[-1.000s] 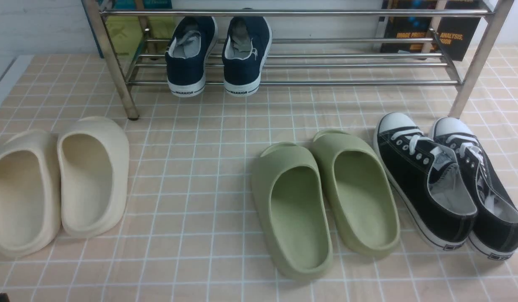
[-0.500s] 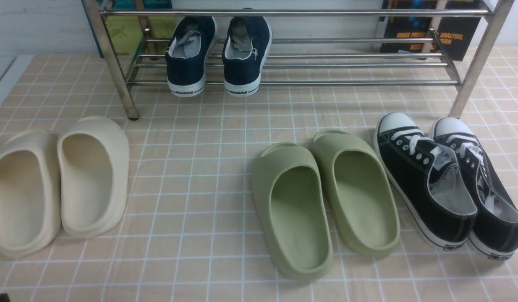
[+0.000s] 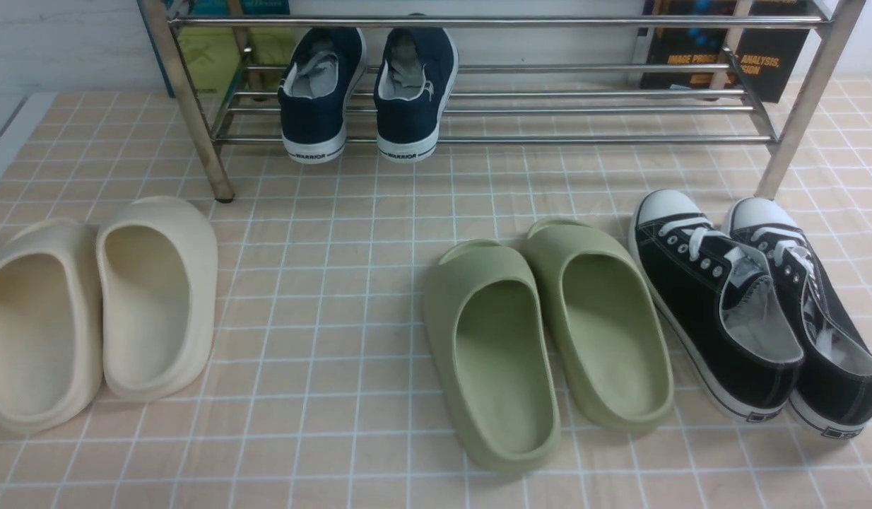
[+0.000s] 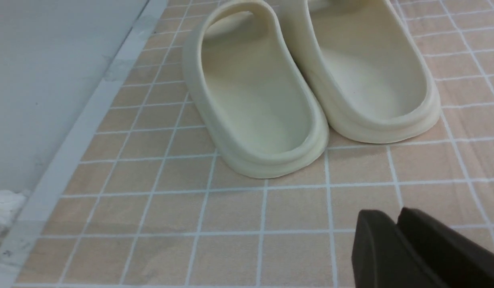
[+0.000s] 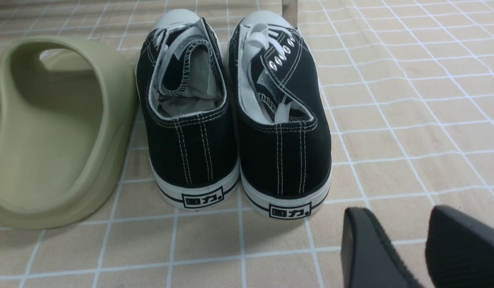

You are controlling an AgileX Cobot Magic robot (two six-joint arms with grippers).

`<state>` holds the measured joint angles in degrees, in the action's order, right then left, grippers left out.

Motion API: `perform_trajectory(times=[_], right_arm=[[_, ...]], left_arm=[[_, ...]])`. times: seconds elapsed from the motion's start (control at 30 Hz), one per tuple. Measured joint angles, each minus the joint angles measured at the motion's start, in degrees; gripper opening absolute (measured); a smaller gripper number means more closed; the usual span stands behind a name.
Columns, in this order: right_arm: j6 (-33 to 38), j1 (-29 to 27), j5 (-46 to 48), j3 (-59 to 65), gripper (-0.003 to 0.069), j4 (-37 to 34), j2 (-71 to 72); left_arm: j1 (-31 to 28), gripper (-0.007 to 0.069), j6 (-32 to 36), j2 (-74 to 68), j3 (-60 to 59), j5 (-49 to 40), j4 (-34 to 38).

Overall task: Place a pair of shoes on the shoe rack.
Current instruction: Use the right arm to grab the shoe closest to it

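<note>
The two black canvas sneakers (image 3: 711,304) (image 3: 810,318) with white toe caps stand side by side on the tiled floor at the right, toes toward the steel shoe rack (image 3: 492,139). In the right wrist view their heels (image 5: 191,160) (image 5: 283,168) face me. My right gripper (image 5: 397,218) is open and empty, just behind and to the side of the nearer heel, not touching it. My left gripper (image 4: 395,216) is shut and empty, low over the tiles behind the cream slippers (image 4: 311,80). Neither gripper shows in the front view.
Navy sneakers (image 3: 365,92) sit on the rack's lower shelf at the left. Olive slippers (image 3: 542,332) lie right beside the black pair. Cream slippers (image 3: 97,304) lie at the far left. Books (image 3: 719,49) stand behind the rack. A white border (image 4: 71,140) edges the tiles.
A small dark tip at the front view's bottom left corner has nearly dropped out of frame. The shoes and slippers have not moved.
</note>
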<state>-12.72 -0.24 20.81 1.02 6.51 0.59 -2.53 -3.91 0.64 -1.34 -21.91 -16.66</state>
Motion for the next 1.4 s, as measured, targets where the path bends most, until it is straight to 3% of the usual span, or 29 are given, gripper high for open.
perform_trajectory(times=[1.4], right_arm=[[0.0,0.0,0.0,0.0,0.024,1.3,0.0]], left_arm=[[0.0,0.0127,0.1,0.0,0.0,-0.3,-1.9]])
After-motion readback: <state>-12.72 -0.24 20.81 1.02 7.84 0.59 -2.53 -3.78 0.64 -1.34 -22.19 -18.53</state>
